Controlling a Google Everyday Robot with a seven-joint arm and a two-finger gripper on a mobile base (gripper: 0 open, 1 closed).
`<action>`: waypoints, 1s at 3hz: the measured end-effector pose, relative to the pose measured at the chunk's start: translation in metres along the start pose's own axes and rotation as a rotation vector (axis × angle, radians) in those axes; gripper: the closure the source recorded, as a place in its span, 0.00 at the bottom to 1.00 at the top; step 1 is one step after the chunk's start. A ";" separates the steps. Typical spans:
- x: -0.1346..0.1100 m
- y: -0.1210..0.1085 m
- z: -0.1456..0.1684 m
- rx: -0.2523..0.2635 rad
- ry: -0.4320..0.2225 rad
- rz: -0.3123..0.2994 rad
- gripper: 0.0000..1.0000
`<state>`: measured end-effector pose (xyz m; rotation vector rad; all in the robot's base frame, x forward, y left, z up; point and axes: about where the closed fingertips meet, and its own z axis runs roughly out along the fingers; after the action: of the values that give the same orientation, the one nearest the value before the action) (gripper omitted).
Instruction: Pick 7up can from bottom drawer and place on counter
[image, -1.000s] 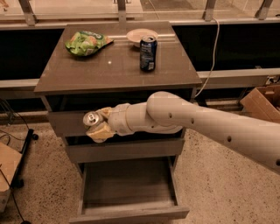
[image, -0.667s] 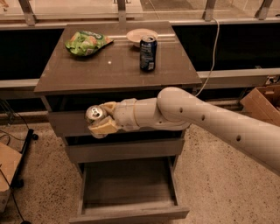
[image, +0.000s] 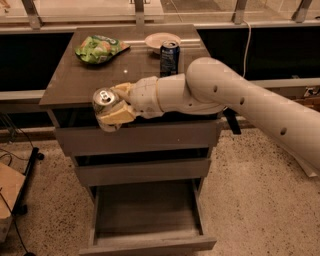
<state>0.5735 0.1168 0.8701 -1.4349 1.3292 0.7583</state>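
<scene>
the gripper (image: 113, 103) is clamped on the can (image: 103, 97), 1 finger on its far side and 1 on its near side, holding it tilted with its silver top facing near-left, right at the counter's (image: 70, 82) near edge, toward the left side. the bottom drawer (image: 150, 245) stands pulled open toward the near side, well below the can, and the arm (image: 240, 100) reaches in from the right. on the far part of the counter sit a green bag (image: 99, 48) at left, a plate (image: 159, 38) and a blue can (image: 169, 57) just beside the plate, on its near side.
</scene>
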 end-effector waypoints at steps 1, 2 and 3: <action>-0.058 -0.036 -0.018 0.067 0.064 -0.077 1.00; -0.064 -0.041 -0.020 0.080 0.069 -0.072 1.00; -0.058 -0.047 -0.036 0.155 0.061 -0.032 1.00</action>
<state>0.6004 0.0979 0.9464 -1.3614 1.3778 0.5819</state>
